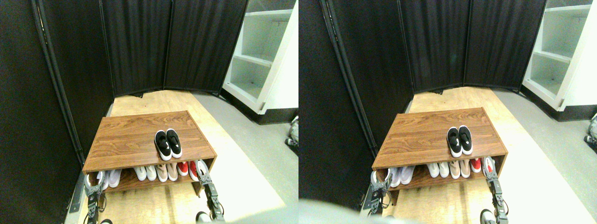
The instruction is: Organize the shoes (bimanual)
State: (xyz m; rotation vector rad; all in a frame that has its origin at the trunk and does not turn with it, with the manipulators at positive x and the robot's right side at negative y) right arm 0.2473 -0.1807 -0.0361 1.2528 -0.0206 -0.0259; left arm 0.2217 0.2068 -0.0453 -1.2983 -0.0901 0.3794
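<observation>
Both grippers, L (94, 185) & R (203, 173), low by rack (126, 135) front, jaw state can't tell. Shoes (168, 143) paired mid-frame on rack top. Risk: arms rising could clip rack edge, jolt pair apart.

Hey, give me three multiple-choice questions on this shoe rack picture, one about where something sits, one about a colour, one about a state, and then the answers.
1. Where is the black pair of shoes?
A. on top of the wooden rack
B. on the lower shelf
C. on the floor

2. What colour are the shoes at the right end of the lower shelf?
A. blue
B. red
C. green

3. How do the two black shoes lie?
A. stacked one on the other
B. far apart at opposite ends
C. side by side, upright on their soles

Answers: 1 A, they rest on the rack's top board, right of its middle. 2 B, the red pair sits beside the beige shoes. 3 C, they stand together with openings facing up.
</observation>
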